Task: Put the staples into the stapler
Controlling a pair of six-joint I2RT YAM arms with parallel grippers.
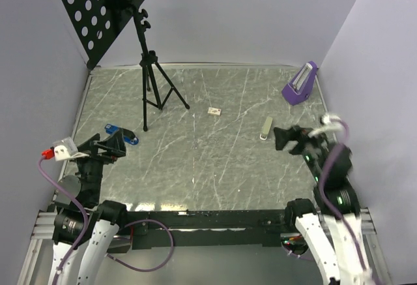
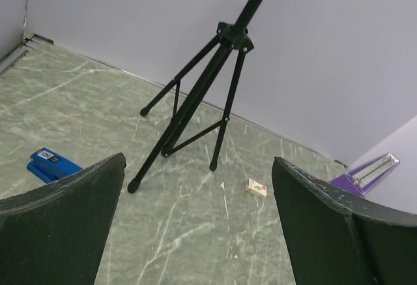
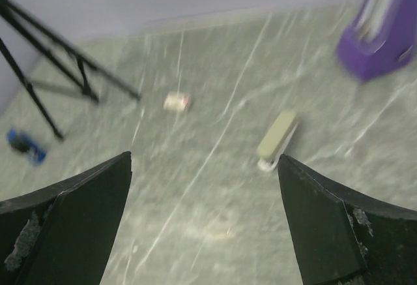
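1. The small pale cardboard box of staples with reddish print lies flat on the grey-green marbled counter, around the middle of its far half, with open counter all round it.
2. The left gripper hovers over the near left of the counter. Its black fingers are spread wide apart with nothing between them. Its wrist view looks past them to the box, well ahead.
3. The right gripper hangs over the near right side, fingers equally wide apart and empty. Its wrist view is blurred.
4. A pale olive bar-shaped item on a white base lies just beside the right gripper, between it and the box.
5. A flat blue oblong item lies beside the left gripper.
6. A black tripod stand stands at the far left, and a purple wedge-shaped object sits in the far right corner.
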